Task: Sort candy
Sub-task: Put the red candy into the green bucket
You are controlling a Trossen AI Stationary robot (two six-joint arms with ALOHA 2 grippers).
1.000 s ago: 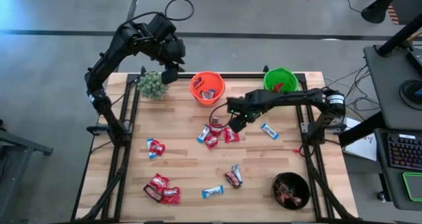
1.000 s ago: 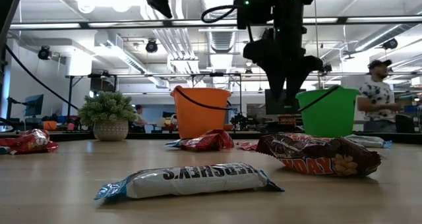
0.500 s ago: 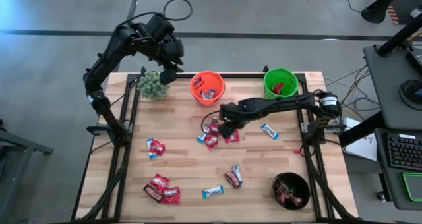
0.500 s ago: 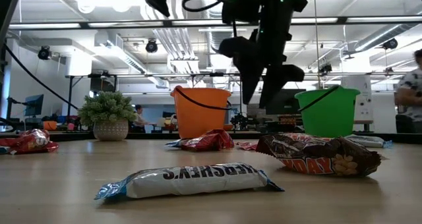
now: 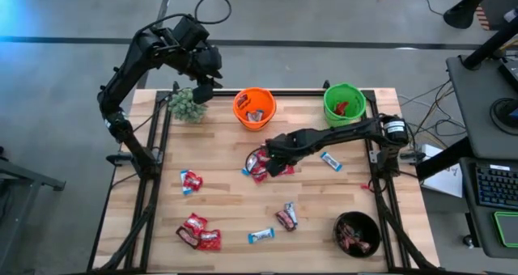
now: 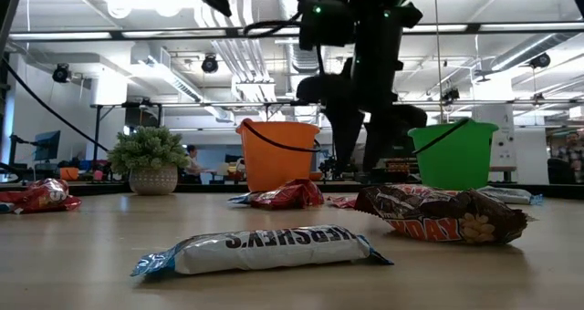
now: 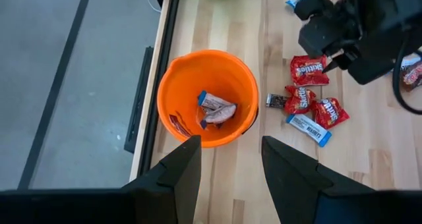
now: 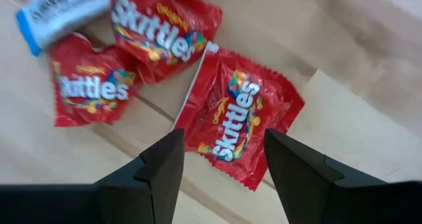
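Note:
Candy lies scattered on the wooden table (image 5: 227, 202). A cluster of red packets (image 5: 261, 165) with a blue-and-white bar (image 8: 62, 10) sits at mid-table. My right gripper (image 5: 272, 155) hangs open just above this cluster, its fingers either side of one red packet (image 8: 241, 118) lying flat, touching nothing. My left gripper (image 5: 204, 89) is open and empty, high above the far edge, between the plant (image 5: 187, 103) and the orange bucket (image 7: 208, 95). That bucket holds a few sweets (image 7: 214, 110).
A green bucket (image 5: 344, 99) holding a red packet stands at the far right. A black bowl (image 5: 357, 233) of dark sweets sits near right. More red packets (image 5: 198, 231) and bars (image 5: 261, 235) lie near the front, and another bar (image 5: 330, 160) at mid-right.
My right gripper has moved toward the table's left and sunk down over the cluster of red packets, staying open. The candy has not moved.

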